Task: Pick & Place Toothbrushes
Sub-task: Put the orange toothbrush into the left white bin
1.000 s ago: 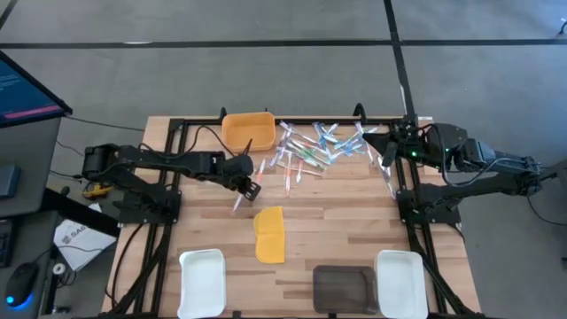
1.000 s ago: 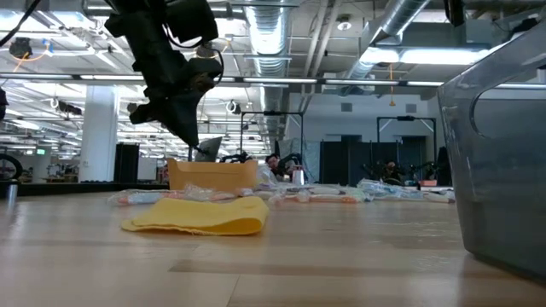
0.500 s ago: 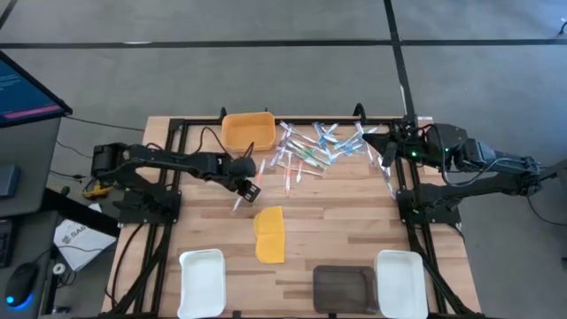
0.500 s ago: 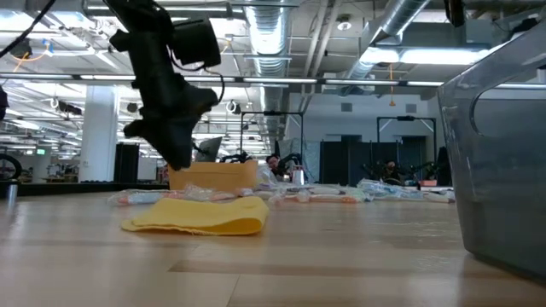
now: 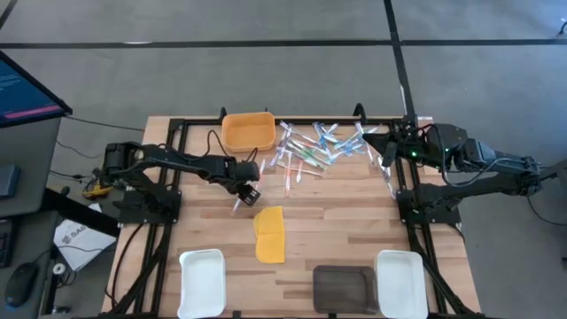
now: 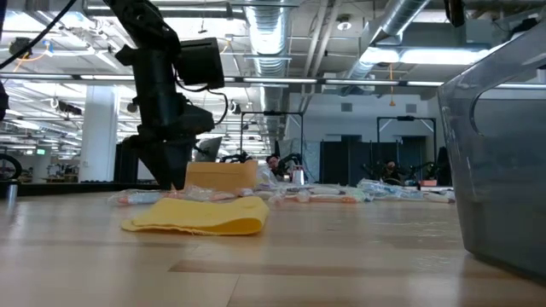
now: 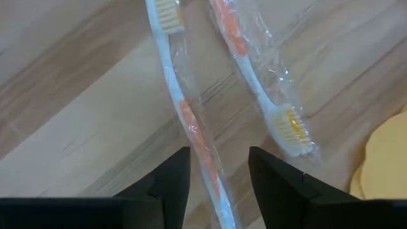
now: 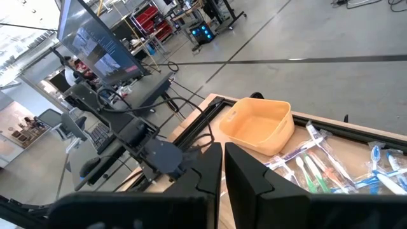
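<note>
Two wrapped toothbrushes, white with orange, lie flat side by side on the wood, one (image 7: 184, 108) beside the other (image 7: 261, 89), left of centre (image 5: 237, 202). My left gripper (image 7: 219, 181) points steeply down just above them, open. Its fingers stand on either side of the nearer brush's handle without touching it; it also shows in the high view (image 5: 249, 189) and the low view (image 6: 171, 181). A heap of several more toothbrushes (image 5: 314, 146) lies at the table's far side. My right gripper (image 8: 222, 166) waits raised at the far right (image 5: 383, 151), shut and holding nothing.
An orange bin (image 5: 248, 130) stands at the far edge beside the heap. A flat yellow cloth (image 5: 270, 233) lies near the centre, just right of my left gripper. Two white trays (image 5: 202, 270) (image 5: 400, 279) and a dark tray (image 5: 343, 285) line the near edge.
My left gripper has sunk toward the table over the two loose toothbrushes, tipping to point more steeply down, and its fingers have opened. The toothbrushes and the cloth have stayed where they were.
</note>
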### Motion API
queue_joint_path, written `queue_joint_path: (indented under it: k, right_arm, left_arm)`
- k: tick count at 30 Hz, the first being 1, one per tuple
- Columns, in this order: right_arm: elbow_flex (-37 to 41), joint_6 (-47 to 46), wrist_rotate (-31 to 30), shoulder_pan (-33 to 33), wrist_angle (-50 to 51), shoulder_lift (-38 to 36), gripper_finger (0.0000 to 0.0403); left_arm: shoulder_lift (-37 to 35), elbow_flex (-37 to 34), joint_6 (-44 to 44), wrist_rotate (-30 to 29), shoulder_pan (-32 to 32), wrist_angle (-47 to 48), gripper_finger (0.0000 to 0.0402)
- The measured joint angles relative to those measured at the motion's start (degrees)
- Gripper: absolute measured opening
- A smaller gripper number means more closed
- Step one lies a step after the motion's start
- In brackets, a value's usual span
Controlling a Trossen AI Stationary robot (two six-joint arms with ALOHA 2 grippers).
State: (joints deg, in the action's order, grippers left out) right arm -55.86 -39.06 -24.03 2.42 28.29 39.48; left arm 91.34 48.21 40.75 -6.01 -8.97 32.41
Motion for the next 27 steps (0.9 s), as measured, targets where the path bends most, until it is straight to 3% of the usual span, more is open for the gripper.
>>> queue_joint_path:
  k: [19,27]
  right_arm:
    - [0.0,0.0,0.0,0.0,0.0,0.0,0.0017]
    - [0.0,0.0,0.0,0.0,0.0,0.0,0.0017]
  left_arm:
    - [3.9,0.2,-0.2,-0.6,0.0,0.0,0.0156]
    - [3.9,0.1,-0.2,-0.7,0.0,0.3,0.0118]
